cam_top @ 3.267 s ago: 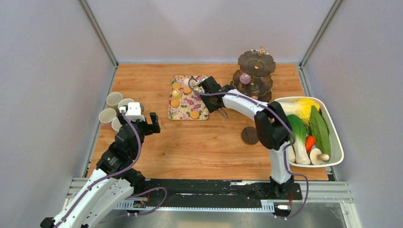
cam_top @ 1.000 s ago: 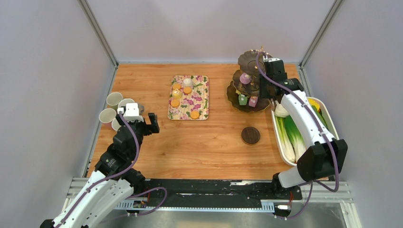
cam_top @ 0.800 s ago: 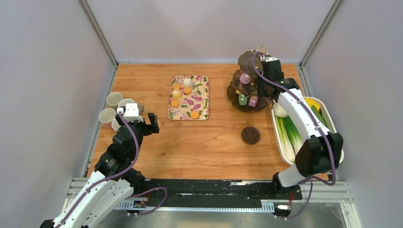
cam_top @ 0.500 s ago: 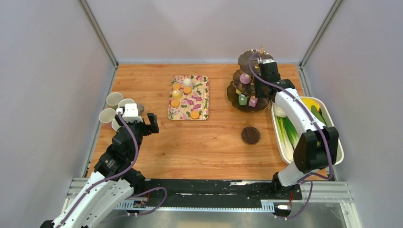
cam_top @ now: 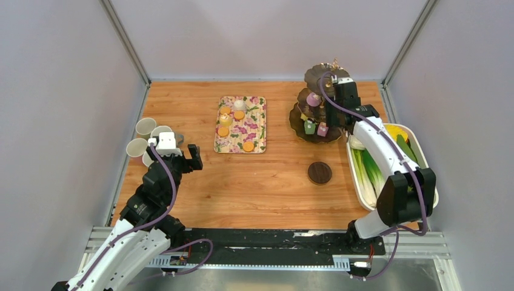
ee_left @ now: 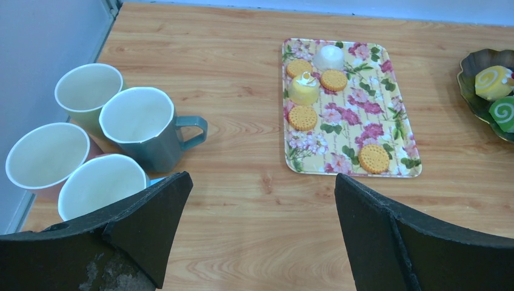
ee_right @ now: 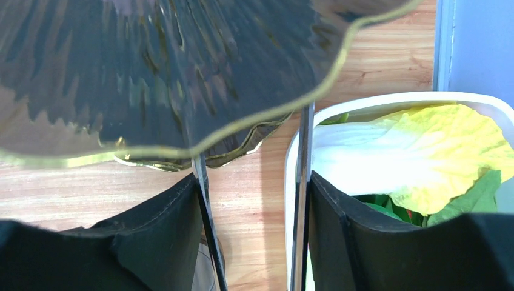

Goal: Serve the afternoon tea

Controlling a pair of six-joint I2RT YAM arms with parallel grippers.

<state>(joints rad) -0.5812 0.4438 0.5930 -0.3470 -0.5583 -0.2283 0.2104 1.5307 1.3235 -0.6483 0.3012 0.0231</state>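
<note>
Stand (cam_top: 320,112): dark, scalloped, three tiers on a gold rod, at the table's far right, just beside the white tub (ee_right: 363,100) of vegetables (ee_right: 448,151); several cakes (cam_top: 313,99) sit on its tiers.
Right gripper (ee_right: 251,160): reaches under a tier's rim with its fingers spread and bare table showing between them. The tips are hidden by the plate, and a pair of metal tongs is held.
Left gripper (ee_left: 260,188): jaws spread wide and empty, hovering near the four mugs (ee_left: 138,126).
Tray (ee_left: 388,121): floral, mid-table, carrying orange biscuits (ee_left: 302,117), a yellow cake (ee_left: 303,88) and a white cake (ee_left: 328,57).
Coaster (cam_top: 319,173): lies alone on the table, on the near side of the stand.
Handling: the cakes look light, soft and easily crushed, so a gentle pinch low across the sides seems best. The flat biscuits probably want an edge-to-edge grip.
Risk: the stand looks tall and tippy, and a nudge on a rim could shake cakes off.
</note>
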